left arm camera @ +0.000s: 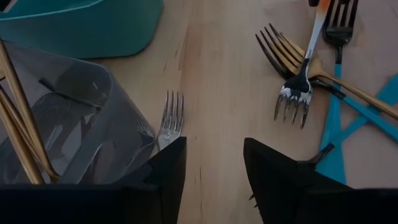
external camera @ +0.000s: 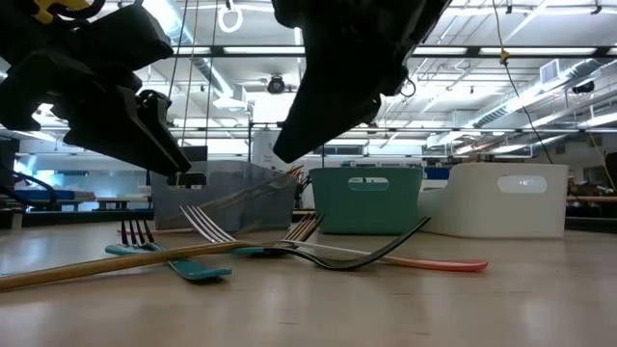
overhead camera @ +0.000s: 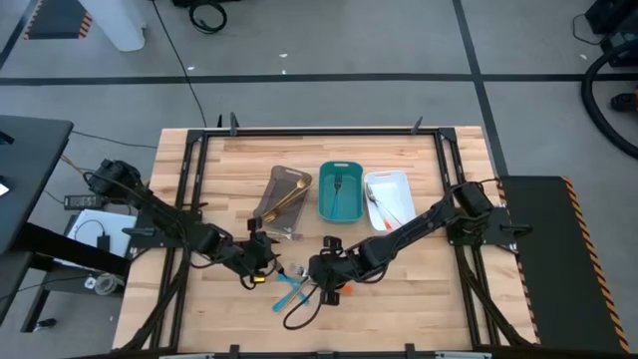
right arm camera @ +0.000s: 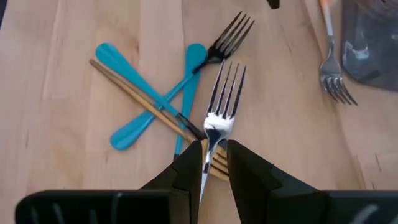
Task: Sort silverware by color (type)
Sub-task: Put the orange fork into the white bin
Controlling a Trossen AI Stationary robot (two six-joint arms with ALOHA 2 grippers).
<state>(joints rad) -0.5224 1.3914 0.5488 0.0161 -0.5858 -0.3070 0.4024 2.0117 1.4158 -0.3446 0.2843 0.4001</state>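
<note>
Silver fork: lying on the pile under the open right tool, tines forward.
Blue-handled pieces: crossed on the bench with a gold fork.
Second silver fork: lying flat beside them.

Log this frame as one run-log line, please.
right gripper: part open, empty, above the pile | left gripper: open, empty, beside grey tray

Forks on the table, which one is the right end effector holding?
None; the silver fork lies on the pile below the right end effector, tines pointing away. The blue-handled forks and the gold one lie loose on the wood.
</note>
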